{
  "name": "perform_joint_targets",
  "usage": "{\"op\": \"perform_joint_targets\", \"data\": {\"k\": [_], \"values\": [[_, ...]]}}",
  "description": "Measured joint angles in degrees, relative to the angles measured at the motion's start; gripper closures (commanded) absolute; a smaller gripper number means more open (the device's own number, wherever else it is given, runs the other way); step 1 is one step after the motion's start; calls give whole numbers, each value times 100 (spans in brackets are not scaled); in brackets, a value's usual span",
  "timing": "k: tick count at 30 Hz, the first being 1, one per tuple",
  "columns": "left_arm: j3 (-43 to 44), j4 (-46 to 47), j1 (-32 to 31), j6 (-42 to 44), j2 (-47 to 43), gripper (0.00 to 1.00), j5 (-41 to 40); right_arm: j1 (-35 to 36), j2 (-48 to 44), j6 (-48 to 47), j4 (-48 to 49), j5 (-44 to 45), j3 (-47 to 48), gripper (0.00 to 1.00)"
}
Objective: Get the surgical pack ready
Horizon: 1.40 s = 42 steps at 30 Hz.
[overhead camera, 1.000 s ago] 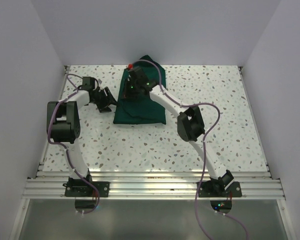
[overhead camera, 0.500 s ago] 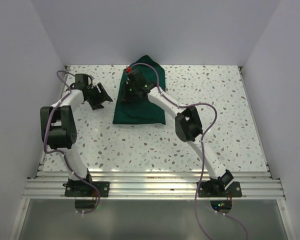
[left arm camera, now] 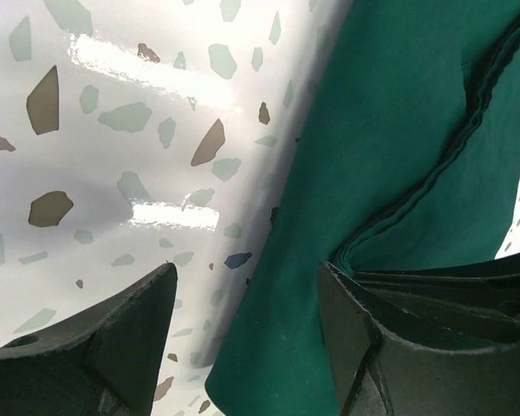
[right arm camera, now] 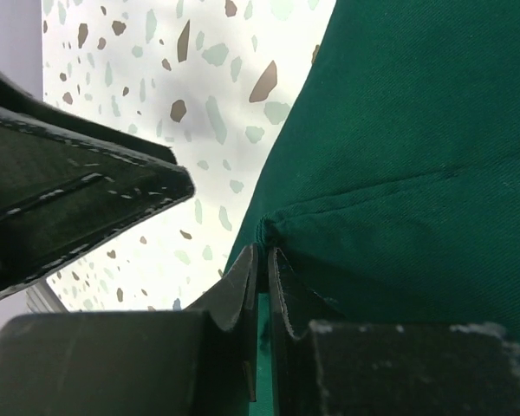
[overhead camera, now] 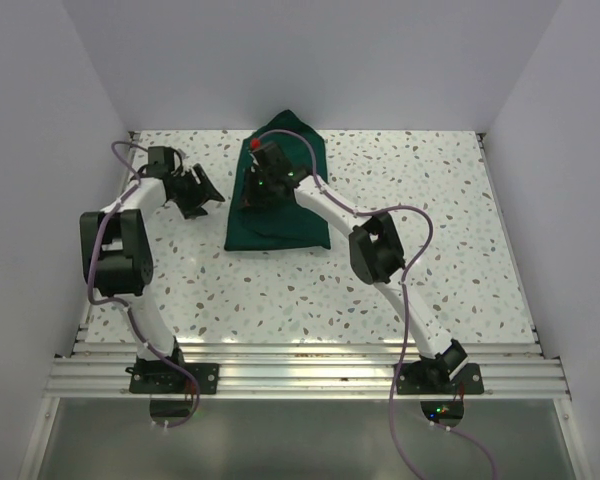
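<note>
The surgical pack is a dark green folded fabric bundle lying at the back middle of the speckled table. My right gripper sits over the pack's left part, and in the right wrist view its jaws are shut on a pinched fold of the green fabric. My left gripper is open and empty just left of the pack. In the left wrist view its jaws straddle the pack's left edge, with layered folds visible.
The speckled white table ends at grey walls on the left, right and back. An aluminium rail runs along the near edge. Purple cables loop from both arms.
My left gripper drew back toward the table's back left, away from the pack, and is still moving. My right gripper shifted slightly toward the near edge on the pack, moving lower.
</note>
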Motion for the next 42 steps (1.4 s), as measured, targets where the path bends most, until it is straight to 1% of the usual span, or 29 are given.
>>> {"op": "perform_joint_targets", "data": {"k": [6,9,11,12,13,15,16,19,21,23,26,27,29,30,31,33,35,36,37,38,41,42], "values": [[4,-9,0,9,175,31,92,11,-11,-59,0,-4,2,97],[4,-7,0,9,195,31,111,11,-13,-59,2,-24,2,95],[11,-9,0,11,199,29,122,11,-13,-50,2,-55,2,85],[20,-9,0,11,203,28,127,13,-13,-44,7,-87,2,78],[33,-15,2,13,208,27,127,13,-13,-33,9,-131,2,68],[76,-44,0,17,214,25,122,22,-13,-4,15,-216,2,62],[103,-55,2,20,214,25,122,33,-13,-4,17,-278,4,55],[162,-55,2,24,214,25,120,83,-13,-22,-26,-321,70,48],[166,-57,2,26,208,26,125,83,-48,-33,-33,-319,101,47],[166,-57,2,24,188,29,136,63,-151,-33,-85,-308,70,46],[166,-48,0,33,116,36,225,-105,-584,-33,-74,-293,-328,48],[166,-28,0,37,81,44,282,-236,-798,-33,-92,-293,-509,54],[173,35,0,35,59,54,391,-518,-1150,-35,-42,-289,-769,65],[173,85,0,31,59,60,444,-708,-1338,-33,-50,-267,-907,72],[173,144,0,15,59,70,538,-922,-1499,-26,-31,-267,-1016,86],[173,337,0,-22,59,82,748,-1346,-1755,-17,131,-256,-1231,100],[173,667,0,-57,63,87,1025,-1777,-1873,37,293,-247,-1368,100],[175,857,-2,-94,72,91,1152,-1947,-1875,50,363,-247,-1381,100],[177,1045,-2,-122,87,91,1283,-2081,-1860,59,417,-247,-1403,100],[184,1204,-4,-149,105,92,1375,-2170,-1836,66,448,-251,-1421,100],[267,1884,-11,-284,284,99,1694,-2267,-1661,94,713,-348,-1425,100],[339,2085,-24,-321,400,100,1792,-2264,-1576,101,828,-437,-1425,100]]}}
